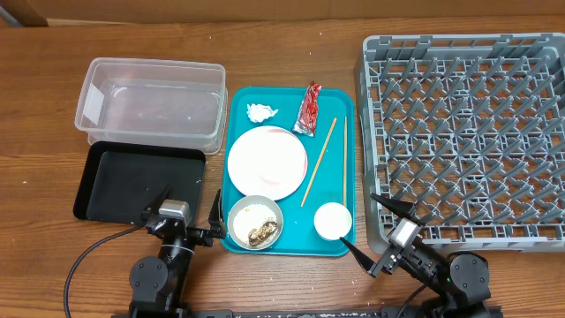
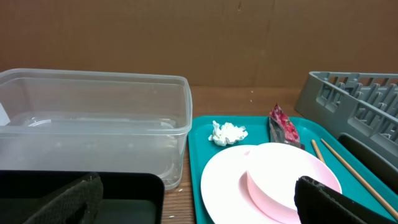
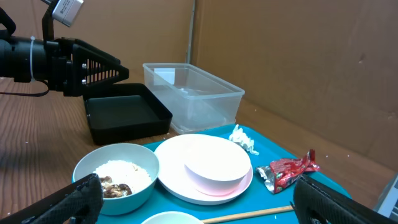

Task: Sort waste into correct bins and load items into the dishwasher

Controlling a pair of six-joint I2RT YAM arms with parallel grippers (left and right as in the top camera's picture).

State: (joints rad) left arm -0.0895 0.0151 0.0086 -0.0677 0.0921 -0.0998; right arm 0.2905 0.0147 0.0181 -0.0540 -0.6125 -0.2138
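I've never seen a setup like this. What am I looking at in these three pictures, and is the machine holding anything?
This is a robot with two arms at a wooden table. One picture looks down from above; the other two come from cameras on each wrist. The left tool and right tool are two-finger pincers, both open and holding nothing. A teal tray carries a plate, a bowl of rice and scraps, a white cup, chopsticks, a paper wad and a foil wrapper. Left of it sit a clear tub and a black tray; right, a grey dish rack.
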